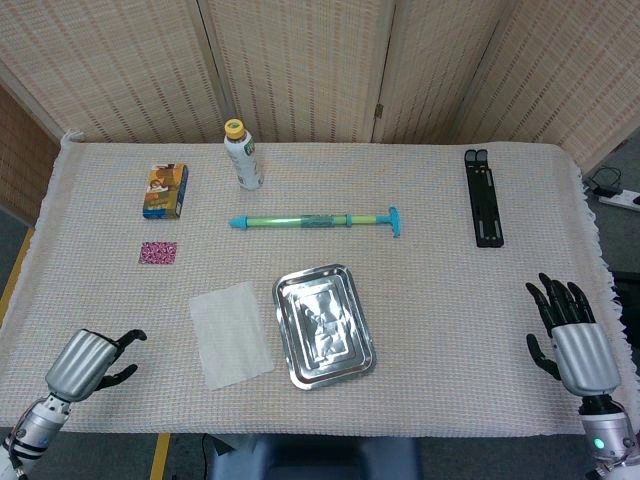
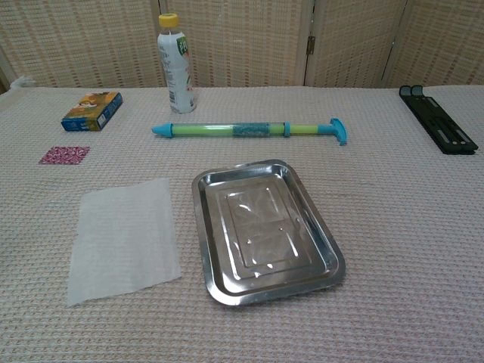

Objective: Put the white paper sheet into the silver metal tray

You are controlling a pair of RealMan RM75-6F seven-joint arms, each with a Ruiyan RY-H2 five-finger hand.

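The white paper sheet [image 1: 231,334] [image 2: 125,238] lies flat on the tablecloth, just left of the silver metal tray [image 1: 296,375] [image 2: 198,227], which is empty and slightly turned. My left hand [image 1: 90,362] hovers at the front left corner of the table, left of the sheet and apart from it. Its fingers [image 1: 128,337] point right and hold nothing. At the front right edge, far from the tray, my right hand [image 1: 570,340] is raised with its fingers spread and empty. The chest view shows neither hand.
Behind the tray lies a green and blue tube pump [image 1: 315,220] [image 2: 249,130]. A white bottle [image 1: 243,155], a snack box [image 1: 165,190] and a small pink patch [image 1: 158,252] are at the back left. A black folded stand [image 1: 483,197] lies at the back right.
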